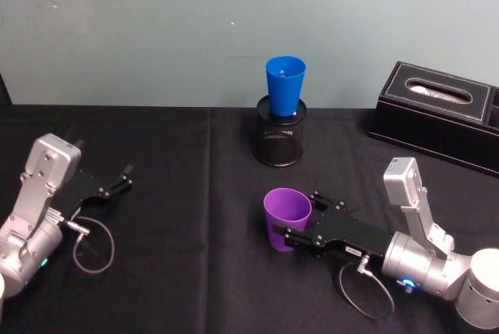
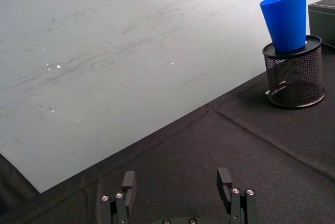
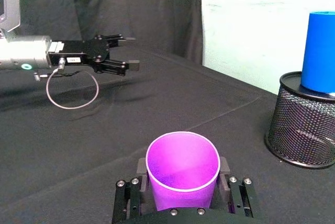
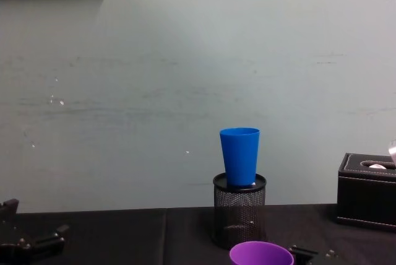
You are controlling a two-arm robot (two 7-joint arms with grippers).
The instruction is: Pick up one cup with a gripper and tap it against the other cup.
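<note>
Purple cup (image 3: 182,169) sits upright, mouth up, between the fingers (image 3: 224,170) of the right gripper (image 1: 302,215). One finger is on each side, closing on the cup wall, but the claw isn't clamped on it yet. Cup is on the right-centre of the black cloth (image 1: 195,271), nearer the robot than the other items. Can't tell whether its base is touching the cloth or just off it.

Blue cup (image 1: 284,84) is straight behind it, well apart. It's upright, mouth up, narrow base standing on the flat top of the black mesh pen holder (image 1: 281,143), the whole cup above it. Holder stands near the back edge of the cloth, close to the pale wall.

Black tissue box (image 1: 437,111) is to the right of the holder, at the back right, touching neither cup.

Left gripper (image 1: 125,176) hangs over the left side of the cloth, far from both cups. Claw wide, nothing between the fingers, pointing roughly toward the holder.
</note>
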